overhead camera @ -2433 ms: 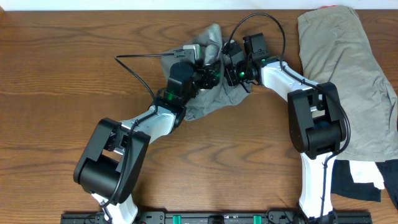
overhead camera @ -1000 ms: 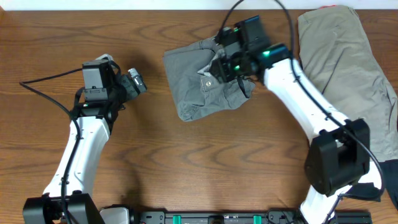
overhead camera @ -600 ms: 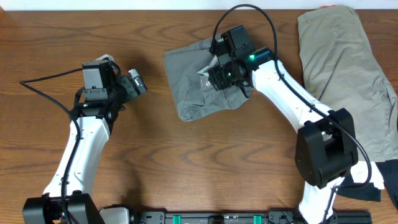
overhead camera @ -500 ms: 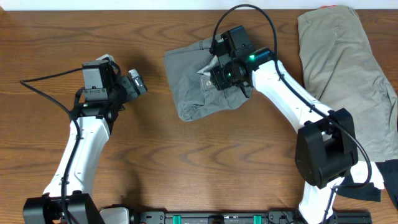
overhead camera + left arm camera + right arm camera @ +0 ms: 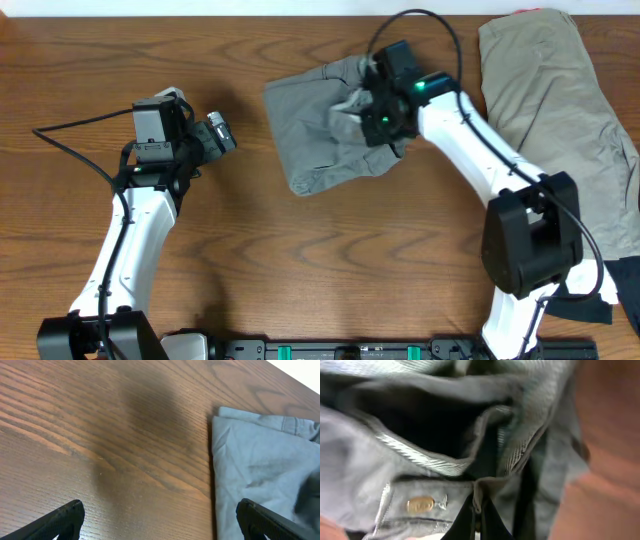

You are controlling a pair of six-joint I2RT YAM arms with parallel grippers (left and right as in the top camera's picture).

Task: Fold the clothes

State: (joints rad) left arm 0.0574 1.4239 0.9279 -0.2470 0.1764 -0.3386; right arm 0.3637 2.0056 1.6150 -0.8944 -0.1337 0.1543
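Wooden tabletop [image 5: 300,260]: upper centre, the right claw [image 5: 358,108] pinches the grey shorts [image 5: 305,130]; the left claw [image 5: 220,132], upper left, gapes released.

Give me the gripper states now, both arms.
Left gripper: open, holding nothing.
Right gripper: closed, pinching the grey shorts near the waistband.

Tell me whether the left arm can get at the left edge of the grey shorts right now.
Probably yes. The left pincer hangs open over bare table just left of the grey shorts, with nothing between them. The right pincer grips the shorts' far side, clear of that edge.
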